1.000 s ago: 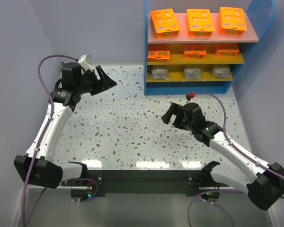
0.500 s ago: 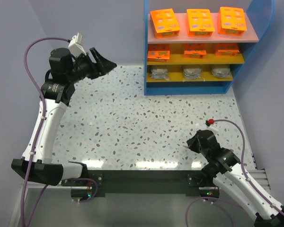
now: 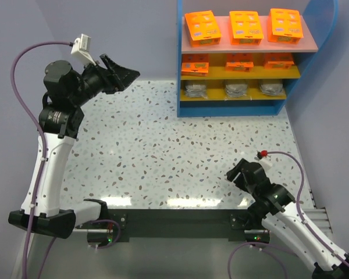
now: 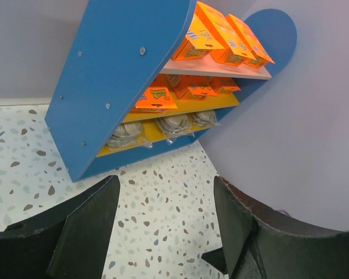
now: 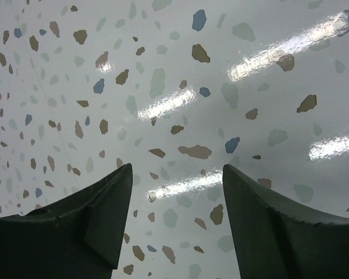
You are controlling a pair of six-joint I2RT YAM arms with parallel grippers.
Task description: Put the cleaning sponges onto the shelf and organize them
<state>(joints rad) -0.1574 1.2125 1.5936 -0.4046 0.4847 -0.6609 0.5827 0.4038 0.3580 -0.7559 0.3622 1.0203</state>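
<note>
The shelf (image 3: 179, 58) stands at the back right of the table. Its pink top board carries three orange cleaning sponges (image 3: 246, 26) side by side. Three more orange packs (image 3: 239, 61) lie on the yellow middle board, and three grey wrapped pads (image 3: 237, 88) on the lowest board. My left gripper (image 3: 125, 72) hangs high over the back left, open and empty, pointing toward the shelf. In the left wrist view the shelf's blue side (image 4: 116, 75) and the orange packs (image 4: 221, 40) show beyond the left gripper (image 4: 166, 183). My right gripper (image 3: 235, 173) is low at the near right, open, with only tabletop between its fingers (image 5: 177, 170).
The speckled white table (image 3: 163, 145) spreads between both arms and the shelf. Lavender walls close in on the left, back and right. A cable with a red tip (image 3: 263, 154) loops over the right arm.
The right arm has pulled back from mid-table to the near right edge. The left arm has risen, its gripper staying open.
</note>
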